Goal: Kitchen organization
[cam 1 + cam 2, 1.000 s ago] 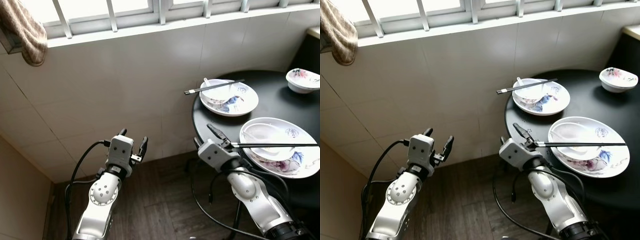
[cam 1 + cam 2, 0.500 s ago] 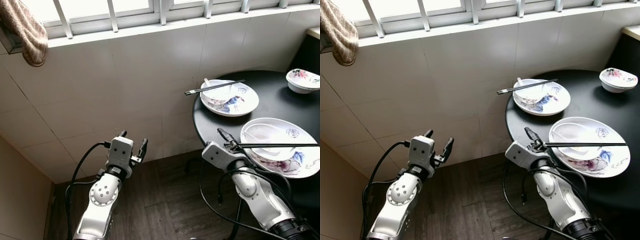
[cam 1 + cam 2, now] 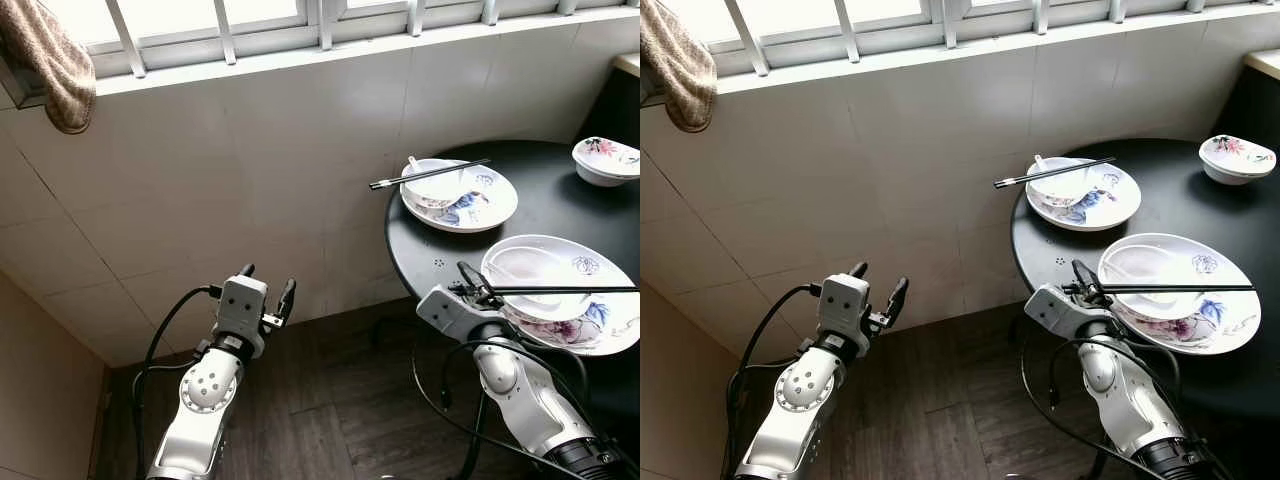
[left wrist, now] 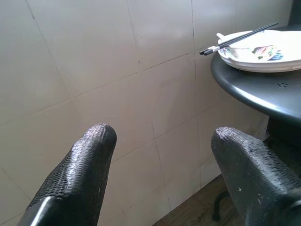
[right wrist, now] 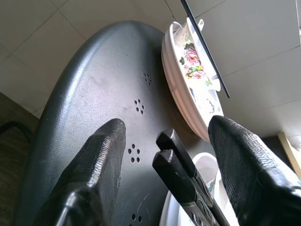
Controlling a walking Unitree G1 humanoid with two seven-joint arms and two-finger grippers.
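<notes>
Under a barred window w/ white tiled wall, head views: round black bench [image 3: 560, 195] over dark wood floor [image 3: 320, 420]. Near plate [image 3: 590, 320] w/ bowl, chopsticks [image 3: 560, 291] across it; far plate [image 3: 470, 205] also w/ chopsticks; small bowl [image 3: 605, 160] at back. Left end effector [image 3: 265, 290] spread, off-bench. Right wrist view: right end effector [image 5: 162, 155] released, fingers either side of chopstick tips, not gripping. No readable writing.
</notes>
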